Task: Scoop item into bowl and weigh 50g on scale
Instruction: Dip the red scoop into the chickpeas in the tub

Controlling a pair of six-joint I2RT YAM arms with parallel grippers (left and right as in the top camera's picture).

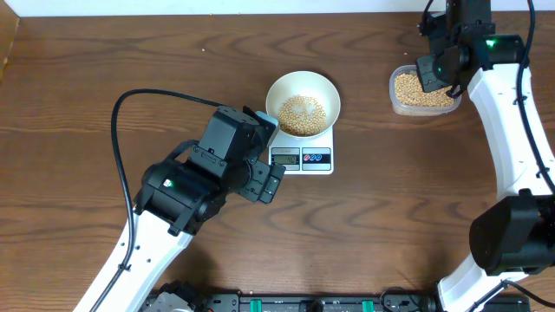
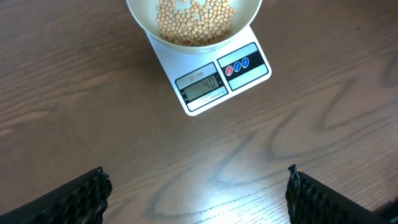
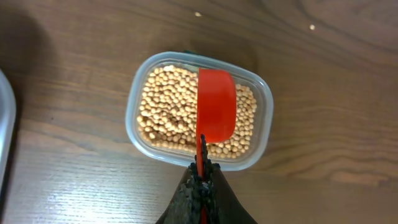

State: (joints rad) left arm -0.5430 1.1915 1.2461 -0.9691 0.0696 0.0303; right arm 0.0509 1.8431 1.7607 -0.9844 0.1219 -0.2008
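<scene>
Closest to my right claw (image 3: 202, 177), the fingers are pinched shut on the thin handle of a red scoop (image 3: 216, 112). Its cup sits just ahead of the tips, over the beans (image 3: 165, 118) in a clear tub (image 3: 264, 121), though I cannot tell whether it touches them. My left claw (image 2: 196, 186) hangs spread wide above the wooden table (image 2: 74, 112); ahead of it stands the scale (image 2: 258, 68), its display (image 2: 200, 86) seemingly reading 40, and beyond that the bowl (image 2: 142, 22) sits on it, holding more beans.
</scene>
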